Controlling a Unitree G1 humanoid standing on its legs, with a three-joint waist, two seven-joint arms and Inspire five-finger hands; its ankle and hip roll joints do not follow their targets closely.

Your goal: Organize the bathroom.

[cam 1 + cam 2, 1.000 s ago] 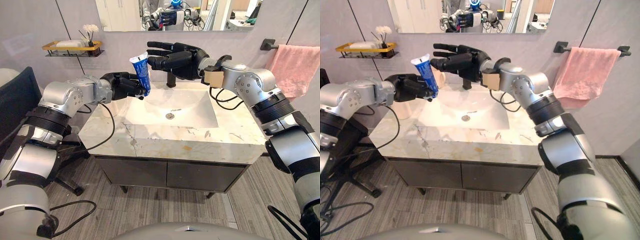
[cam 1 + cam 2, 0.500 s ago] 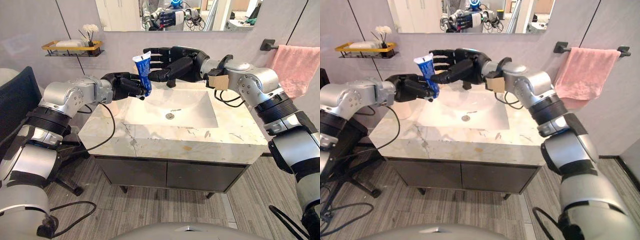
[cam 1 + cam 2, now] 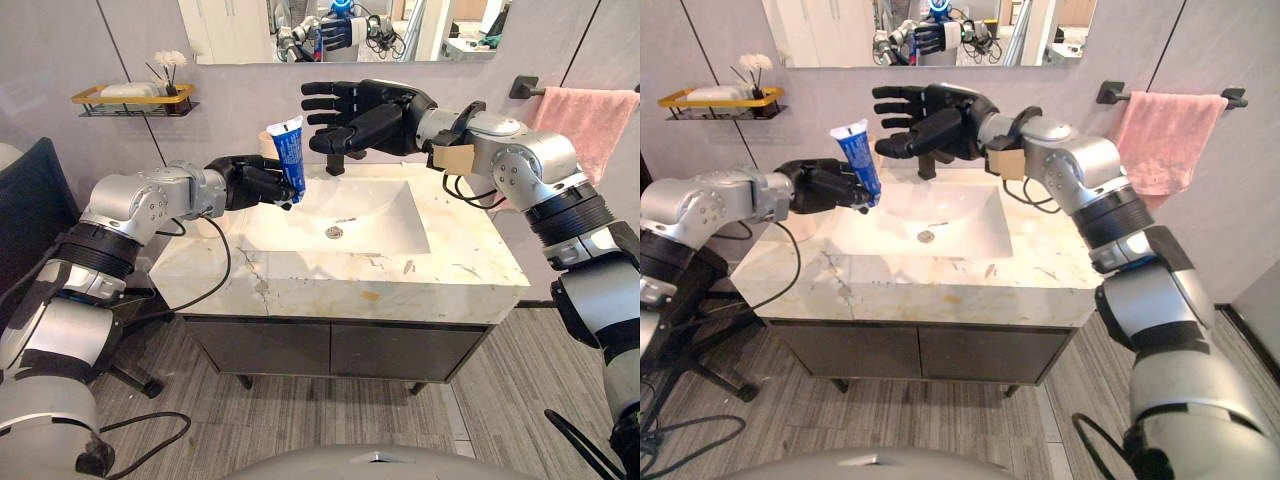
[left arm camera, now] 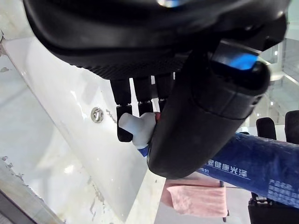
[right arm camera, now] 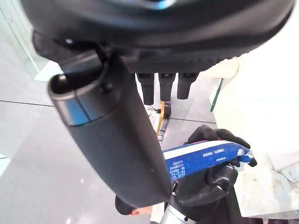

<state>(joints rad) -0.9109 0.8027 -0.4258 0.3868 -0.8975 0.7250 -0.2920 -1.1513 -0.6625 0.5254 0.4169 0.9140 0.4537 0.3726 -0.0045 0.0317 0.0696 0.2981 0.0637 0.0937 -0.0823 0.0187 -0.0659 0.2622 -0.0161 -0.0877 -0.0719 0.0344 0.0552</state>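
Above the sink's [image 3: 300,240] left edge, left hand [image 3: 248,183] grips toothpaste tube [image 3: 288,155].

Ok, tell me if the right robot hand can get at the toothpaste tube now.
Probably yes: the right robot hand is open just beside the toothpaste tube, which the left robot hand holds upright over the sink, nothing between them.

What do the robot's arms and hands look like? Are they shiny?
Yes, a bit. Both arms are smooth silver-grey shells with black ribbed rings at the joints. The left hand and right hand are dark, nearly black, with chunky jointed fingers and a thick thumb. A tan, cardboard-coloured tag sits at the right wrist. Black cables loop along both forearms.
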